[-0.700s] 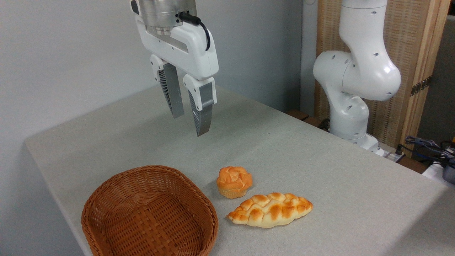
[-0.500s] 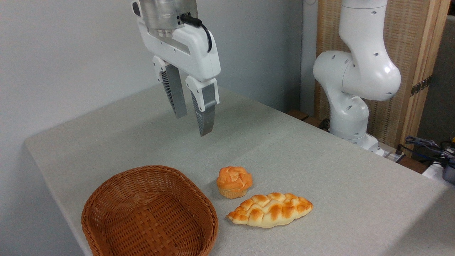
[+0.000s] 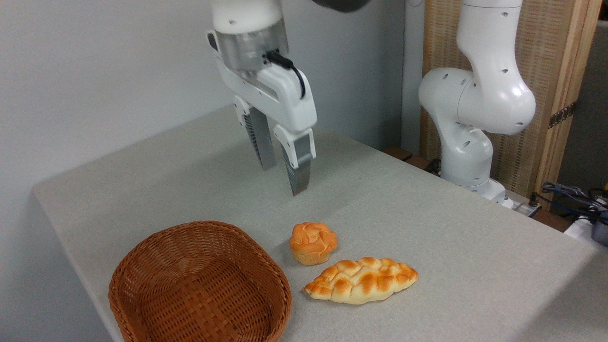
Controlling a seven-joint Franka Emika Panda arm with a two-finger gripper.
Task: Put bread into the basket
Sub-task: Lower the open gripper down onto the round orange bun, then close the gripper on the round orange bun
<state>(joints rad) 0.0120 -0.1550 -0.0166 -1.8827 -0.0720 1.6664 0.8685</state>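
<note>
**Grey table, bun below jaws**

Grey table, pale wall behind. Gripper hangs above the table, jaws apart, empty. Bread sits on the table below and slightly right of the fingertips, untouched. Basket just left of it; braided loaf just beside, front-right.

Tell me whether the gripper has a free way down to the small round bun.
Probably yes. The gripper hangs above the bun with jaws apart and nothing between them. The braided loaf and basket sit apart from the bun.
</note>
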